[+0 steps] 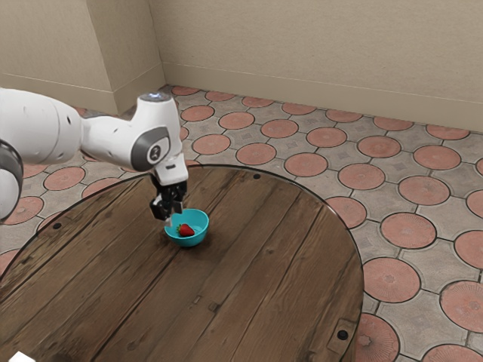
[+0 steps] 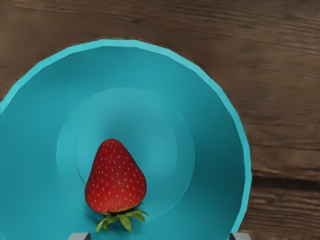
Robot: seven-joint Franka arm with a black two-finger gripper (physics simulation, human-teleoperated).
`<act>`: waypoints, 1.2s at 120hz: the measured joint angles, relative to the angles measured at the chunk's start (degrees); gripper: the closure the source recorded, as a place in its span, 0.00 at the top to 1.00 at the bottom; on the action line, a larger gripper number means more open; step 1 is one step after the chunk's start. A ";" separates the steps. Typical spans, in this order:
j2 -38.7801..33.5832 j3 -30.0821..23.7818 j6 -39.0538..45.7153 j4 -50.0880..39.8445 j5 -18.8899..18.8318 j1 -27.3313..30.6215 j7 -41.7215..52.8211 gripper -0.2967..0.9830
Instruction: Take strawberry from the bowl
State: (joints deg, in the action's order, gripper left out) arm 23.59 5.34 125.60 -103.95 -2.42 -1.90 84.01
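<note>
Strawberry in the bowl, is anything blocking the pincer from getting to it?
Nothing visible covers the strawberry from above. The bowl walls it in at the sides, though, so the open pincer should probably come down from above.

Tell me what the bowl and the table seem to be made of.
The turquoise bowl looks like smooth plastic, judging by its even colour, though glazed ceramic is possible. The table seems to be dull, worn wood, with visible grain and seams.

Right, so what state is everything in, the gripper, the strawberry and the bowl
Gripper: open, holding nothing.
Strawberry: lying on its side, ungripped, leaves on.
Bowl: upright on the table, strawberry inside.
</note>
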 joint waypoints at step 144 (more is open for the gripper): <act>0.39 -1.68 1.63 3.89 1.32 -2.34 -2.28 0.29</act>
State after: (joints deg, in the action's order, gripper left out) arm 23.98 3.66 127.23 -100.06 -1.10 -4.24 81.74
